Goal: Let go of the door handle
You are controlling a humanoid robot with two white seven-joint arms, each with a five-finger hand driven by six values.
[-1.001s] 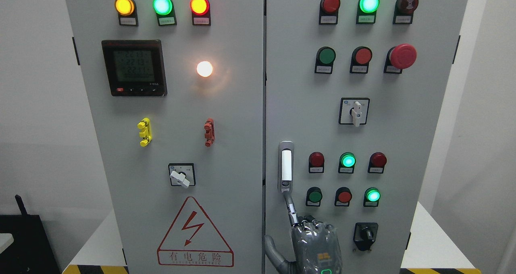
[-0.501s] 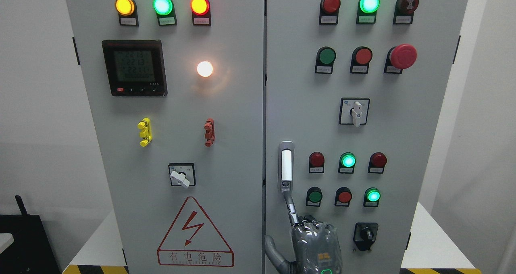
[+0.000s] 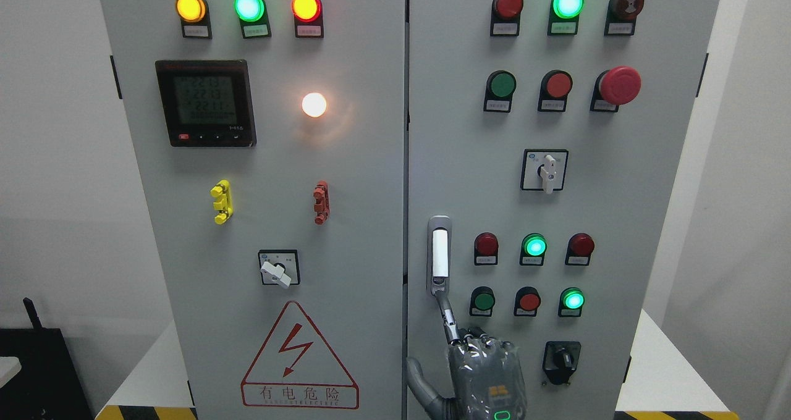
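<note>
The silver door handle (image 3: 439,253), with a white grip bar, stands upright at the left edge of the cabinet's right door (image 3: 457,160). My right hand (image 3: 485,370) rises from the bottom edge just below it, its back toward the camera. The index finger (image 3: 446,315) is stretched up and its tip touches the handle's lower end. The other fingers are curled and the thumb (image 3: 419,380) sticks out to the left. The hand grasps nothing. My left arm does not show.
The right door carries lit and unlit push buttons, a red mushroom stop button (image 3: 620,85), a white rotary switch (image 3: 545,170) and a black switch (image 3: 561,361). The left door (image 3: 358,160) has a meter (image 3: 205,103), lamps and a warning triangle (image 3: 299,358).
My right hand has barely moved. The index fingertip stays at the handle's lower end. The handle and doors have not moved.
</note>
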